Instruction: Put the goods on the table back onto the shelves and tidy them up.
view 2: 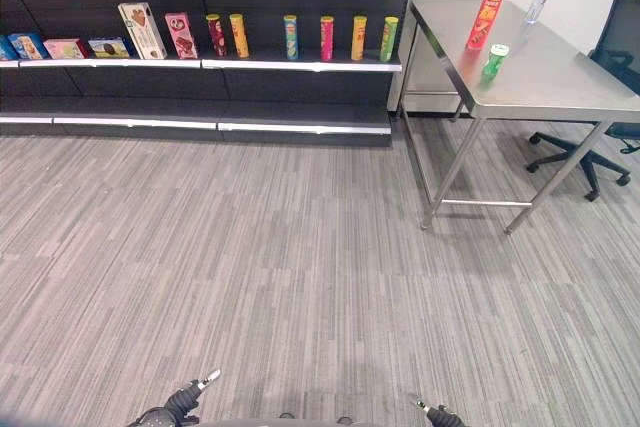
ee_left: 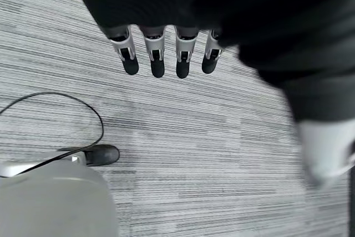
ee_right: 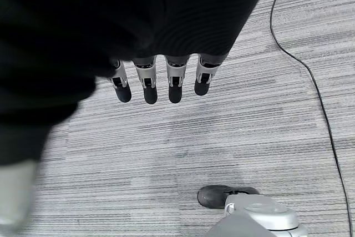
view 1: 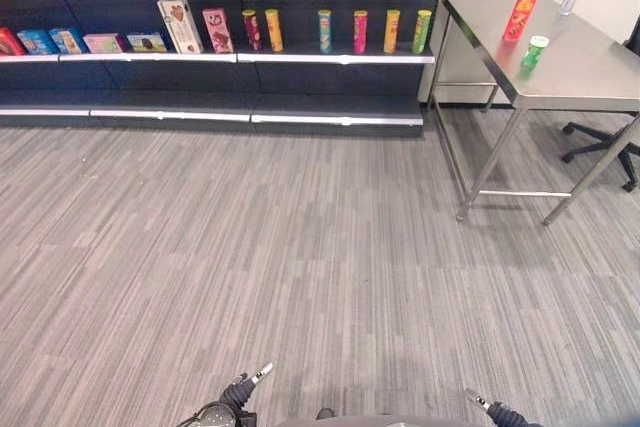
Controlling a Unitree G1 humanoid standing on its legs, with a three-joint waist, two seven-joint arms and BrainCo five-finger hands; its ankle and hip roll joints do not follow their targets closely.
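At two o'clock, on the steel table (view 1: pixel 585 72), a red can (view 1: pixel 522 9) and green bottle (view 1: pixel 535 51) wait — right beside the shelves (view 1: pixel 240 57). Left hand (ee_left: pixel 155 54) and right hand (ee_right: pixel 161 79) hang relaxed, empty — not reaching yet.

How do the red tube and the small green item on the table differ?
The red tube is tall and slim; the green item is short and squat. The red tube has a yellow top, the green item a pale cap. The red tube stands farther back on the steel table. Both stand upright, untouched.
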